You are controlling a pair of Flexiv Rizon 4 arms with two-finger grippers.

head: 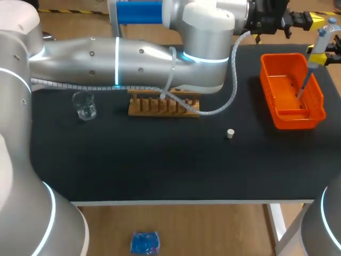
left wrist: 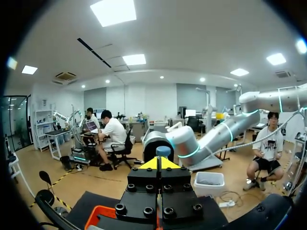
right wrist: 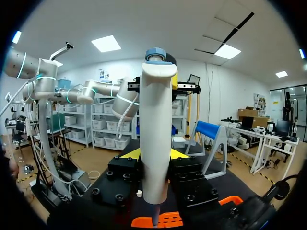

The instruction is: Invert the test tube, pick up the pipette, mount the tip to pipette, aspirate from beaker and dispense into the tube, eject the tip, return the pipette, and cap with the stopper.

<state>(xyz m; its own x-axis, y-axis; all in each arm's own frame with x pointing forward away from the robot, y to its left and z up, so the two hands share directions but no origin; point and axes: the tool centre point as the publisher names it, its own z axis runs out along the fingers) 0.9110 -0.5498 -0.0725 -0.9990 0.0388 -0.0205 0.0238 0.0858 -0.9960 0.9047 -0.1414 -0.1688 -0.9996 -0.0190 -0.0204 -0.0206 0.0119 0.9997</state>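
Note:
My right gripper (head: 332, 46) (right wrist: 156, 154) is shut on the grey pipette (head: 318, 50) (right wrist: 156, 139) and holds it upright at the table's far right. The pipette's thin lower end hangs inside the orange bin (head: 290, 114) (right wrist: 168, 221). My left arm reaches across the back of the table. Its gripper (head: 315, 21) (left wrist: 160, 163) is shut and empty, with its yellow tips right at the pipette's blue top knob (left wrist: 163, 152). A clear beaker (head: 84, 105) stands at the left. The white stopper (head: 230, 133) lies mid-table. I cannot make out the test tube.
A wooden rack (head: 162, 106) stands behind the table's middle, partly hidden by the left arm and its white cable. The orange bin takes up the far right corner. Open black mat runs along the front of the table.

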